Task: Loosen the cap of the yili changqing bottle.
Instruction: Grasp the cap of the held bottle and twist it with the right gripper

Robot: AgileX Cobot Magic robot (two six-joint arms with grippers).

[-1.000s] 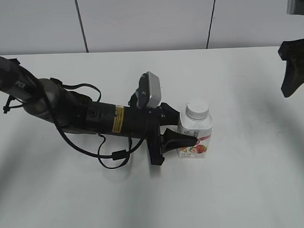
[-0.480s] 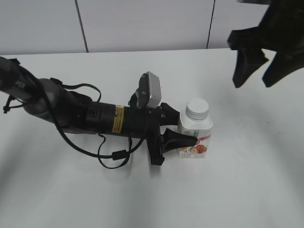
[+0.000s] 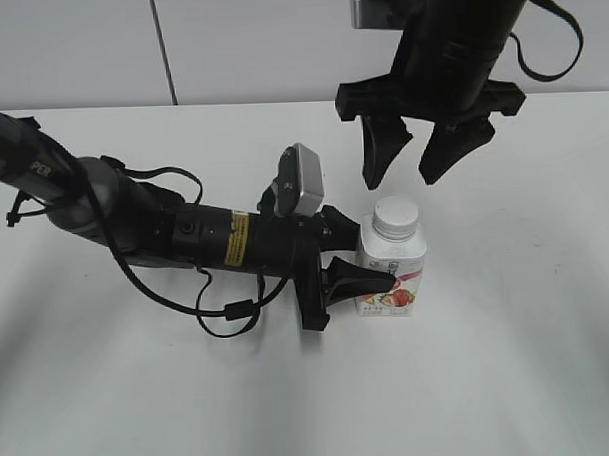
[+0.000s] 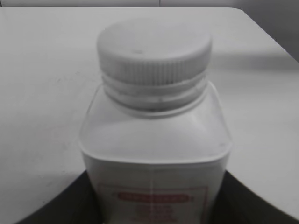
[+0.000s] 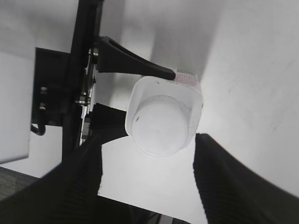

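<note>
The yili changqing bottle [image 3: 391, 275] stands upright on the white table, white with a pink-red fruit label. Its ribbed white cap [image 3: 395, 218] is on the neck. My left gripper [image 3: 358, 258] lies low along the table and is shut on the bottle's body, one finger on each side. In the left wrist view the bottle [image 4: 154, 154] and cap [image 4: 154, 49] fill the frame between the dark fingers. My right gripper [image 3: 413, 171] hangs open just above and behind the cap, pointing down. In the right wrist view the cap [image 5: 161, 126] lies between the spread fingers, apart from both.
The left arm with its cable loop [image 3: 228, 316] stretches across the table's left half. A grey panelled wall [image 3: 278, 39] runs behind the table's far edge.
My right arm has swept in from the far right edge to a spot above the bottle's cap, fingers open. The left gripper and bottle have not moved.
</note>
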